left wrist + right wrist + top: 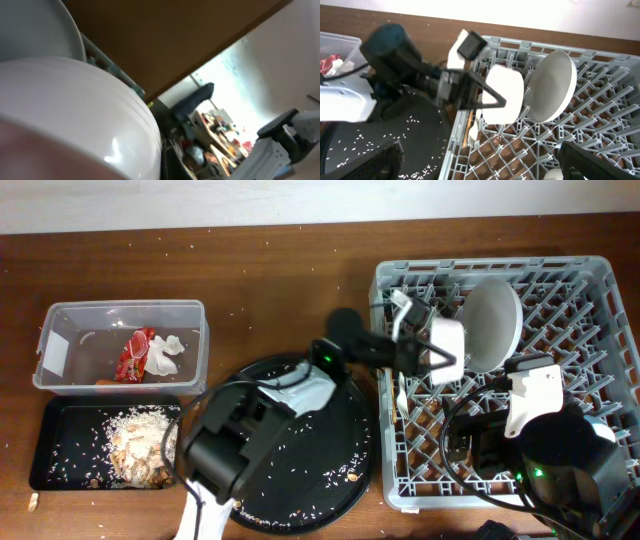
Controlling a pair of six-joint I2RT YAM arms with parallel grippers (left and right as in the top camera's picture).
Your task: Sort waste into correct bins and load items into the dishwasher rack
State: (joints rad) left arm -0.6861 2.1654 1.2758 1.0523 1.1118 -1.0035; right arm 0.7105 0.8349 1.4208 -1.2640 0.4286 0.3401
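A white bowl (450,335), clamped between the fingers of the left gripper (427,352), is held over the dishwasher rack (590,290) by the right edge of the tabletop (300,260), beside the upright plate (497,325); it should be lowered gently between pegs.

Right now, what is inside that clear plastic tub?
A red snack wrapper and a crumpled white tissue lie in the clear tub; an orange bit shows by one wall. Anything under them is hidden.
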